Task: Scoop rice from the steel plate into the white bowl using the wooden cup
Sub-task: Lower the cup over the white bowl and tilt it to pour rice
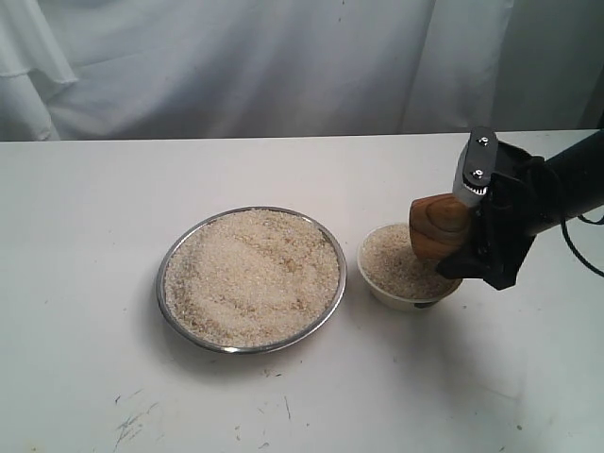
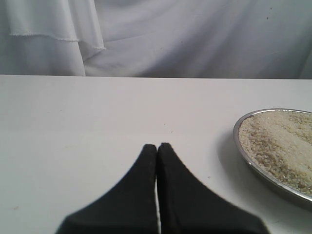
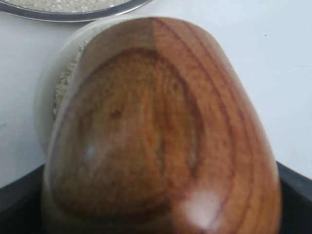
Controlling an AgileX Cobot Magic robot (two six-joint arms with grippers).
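Right end effector holds wooden cup tipped sideways over white bowl.

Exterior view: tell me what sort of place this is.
Likely a robot test bench rather than a kitchen: a plain white table, a white cloth backdrop draped behind it, and a black robot arm holding a tilted wooden cup over a white bowl of rice.

One steel plate, one white bowl and one wooden cup on one white table. Two heaps of rice: one per dish. Two robot grippers: right gripper, left gripper. One cloth backdrop.
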